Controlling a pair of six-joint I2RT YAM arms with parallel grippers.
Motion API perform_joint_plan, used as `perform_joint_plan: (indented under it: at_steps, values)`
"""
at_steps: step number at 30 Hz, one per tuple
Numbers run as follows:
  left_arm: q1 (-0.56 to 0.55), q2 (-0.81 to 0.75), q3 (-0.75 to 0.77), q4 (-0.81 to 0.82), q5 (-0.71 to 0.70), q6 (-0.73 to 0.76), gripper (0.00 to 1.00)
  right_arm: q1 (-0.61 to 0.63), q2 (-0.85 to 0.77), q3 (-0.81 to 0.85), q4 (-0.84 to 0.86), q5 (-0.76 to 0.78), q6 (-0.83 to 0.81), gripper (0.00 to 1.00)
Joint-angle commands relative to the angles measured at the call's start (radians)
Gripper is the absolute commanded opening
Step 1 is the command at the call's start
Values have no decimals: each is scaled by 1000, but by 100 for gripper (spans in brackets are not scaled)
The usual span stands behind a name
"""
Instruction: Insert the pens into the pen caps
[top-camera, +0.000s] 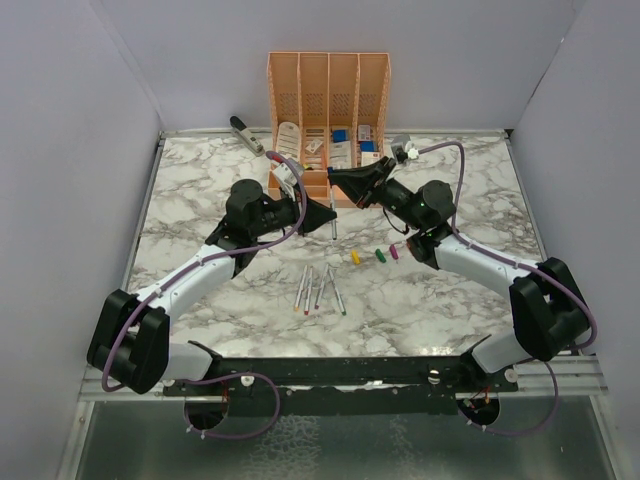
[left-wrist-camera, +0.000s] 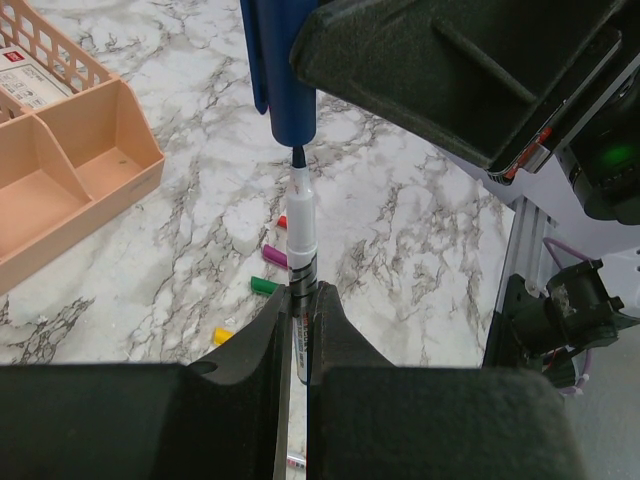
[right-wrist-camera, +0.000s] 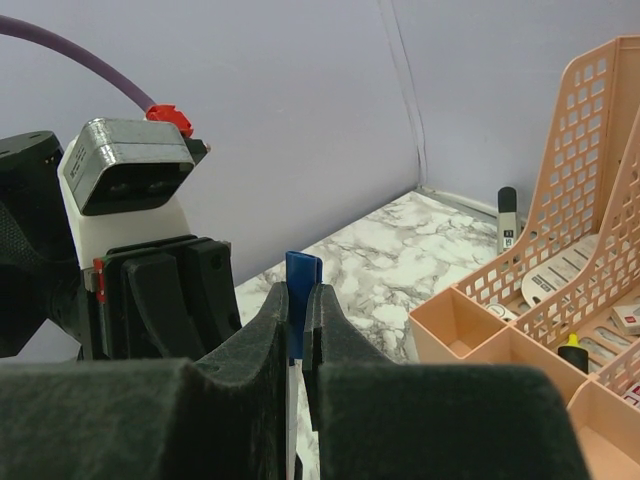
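My left gripper is shut on a silver-grey pen and holds it upright above the table. Its dark blue tip sits at the mouth of the blue cap. My right gripper is shut on that blue cap, directly over the pen. In the top view the two grippers meet mid-table in front of the organiser, with the pen between them. Several more pens lie on the marble. The yellow, green and purple caps lie to their right. A red cap shows in the left wrist view.
A peach desk organiser stands at the back centre, and its low trays reach toward the grippers. A grey stapler lies at the back left. White walls close in both sides of the table.
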Motion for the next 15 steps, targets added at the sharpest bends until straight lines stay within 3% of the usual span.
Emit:
perform_joint_plan:
  at_steps: [1,15]
  values:
    - [-2,-8,6,77,-3,-3,0,4,19,-16,2,-24,12,1]
    - [-2,17,19,77,16,-6,0,4,30,-10,24,-9,23,1]
